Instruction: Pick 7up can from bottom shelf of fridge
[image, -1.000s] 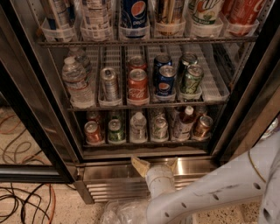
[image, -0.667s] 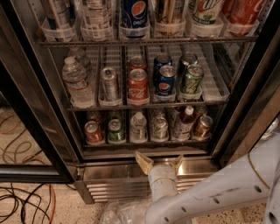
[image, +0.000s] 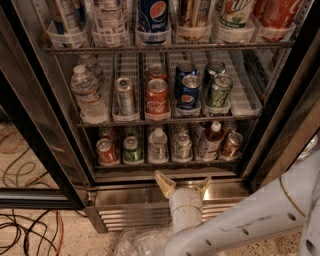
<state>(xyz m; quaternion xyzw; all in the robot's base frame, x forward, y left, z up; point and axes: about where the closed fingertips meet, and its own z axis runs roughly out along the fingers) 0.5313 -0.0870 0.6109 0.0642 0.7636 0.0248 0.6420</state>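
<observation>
now the claw (image: 184, 184) (fingers (image: 165, 183) spread) hovers below the 7up can (image: 182, 146).

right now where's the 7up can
Camera view: 7up can on the bottom shelf, right of centre, between a water bottle and a capped bottle, open end effector just below.

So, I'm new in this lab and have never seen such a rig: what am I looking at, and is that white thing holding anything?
This is one camera view, looking down past a robot's white arm into an open drinks fridge. The forked tip is its pincer: two fingers spread open, holding nothing, in front of the steel base, just below the bottom shelf. That shelf carries, left to right, a red can, a green can, a water bottle, the pale 7up can, another bottle and a copper can.
</observation>
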